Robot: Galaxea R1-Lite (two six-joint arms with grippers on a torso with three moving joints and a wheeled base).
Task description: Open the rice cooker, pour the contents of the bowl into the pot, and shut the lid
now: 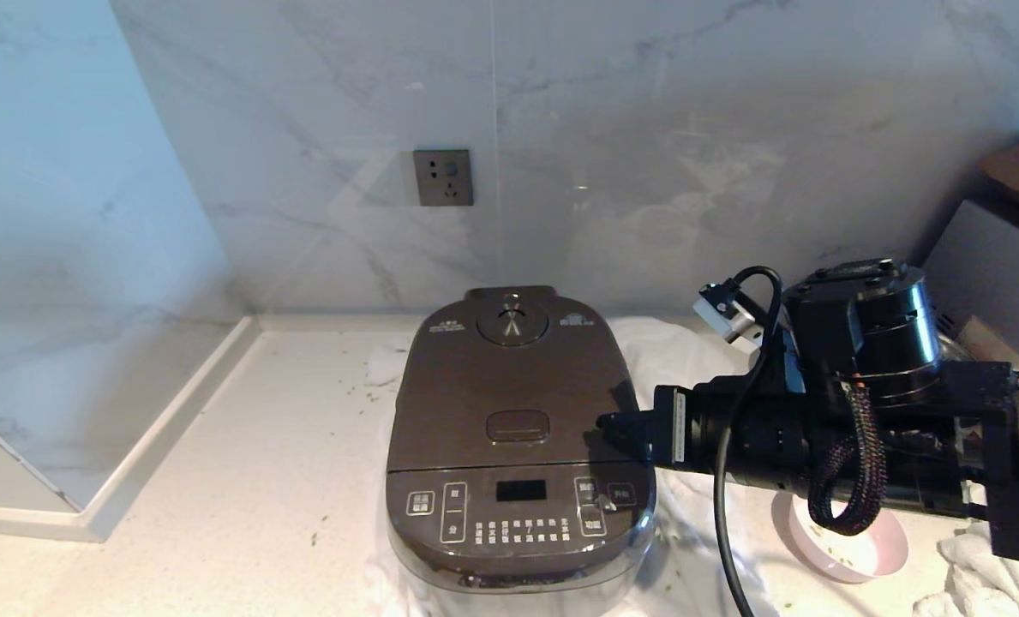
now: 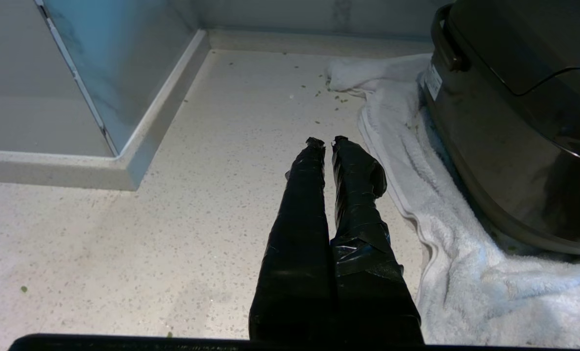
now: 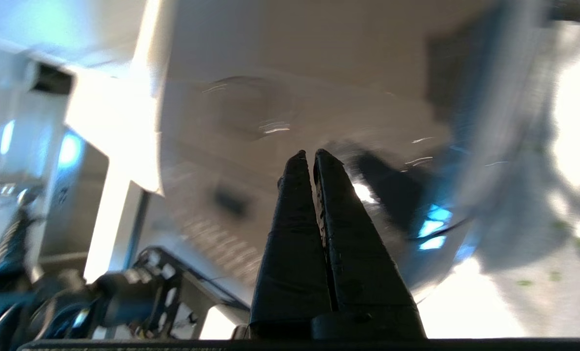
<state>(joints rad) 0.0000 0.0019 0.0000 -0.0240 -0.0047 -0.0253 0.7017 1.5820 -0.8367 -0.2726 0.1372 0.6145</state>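
With the lid (image 1: 509, 377) down flat on the rice cooker (image 1: 518, 446), the pot isn't visible in any view. Cooker sits on a white towel (image 1: 672, 548) on the speckled counter (image 1: 218, 480), front panel facing the robot, steam vent (image 1: 512, 319) at the back, oblong push button (image 1: 518, 425) mid-lid.

Right gripper (image 1: 612, 426) reaches in level from the right, tip over the lid's right edge, just beside the push button but not on it. Can't tell if it touches the lid surface. Fingers (image 3: 299, 209) pressed together, nothing between them. Right wrist view is blurred; the cooker top shows beyond the tips.

Bowl (image 1: 843, 540), pink outside and white inside, stands on the counter to the right of the cooker, mostly hidden under the right arm. Contents can't be made out from here. Small green flecks (image 2: 336, 95) lie scattered on the counter left of the cooker near the towel edge.

Left gripper (image 2: 327, 141) hangs above the counter left of the cooker, off the towel, fingers together and empty. Not in the head view.

Wall socket (image 1: 443, 177) on the marble backsplash behind the cooker.
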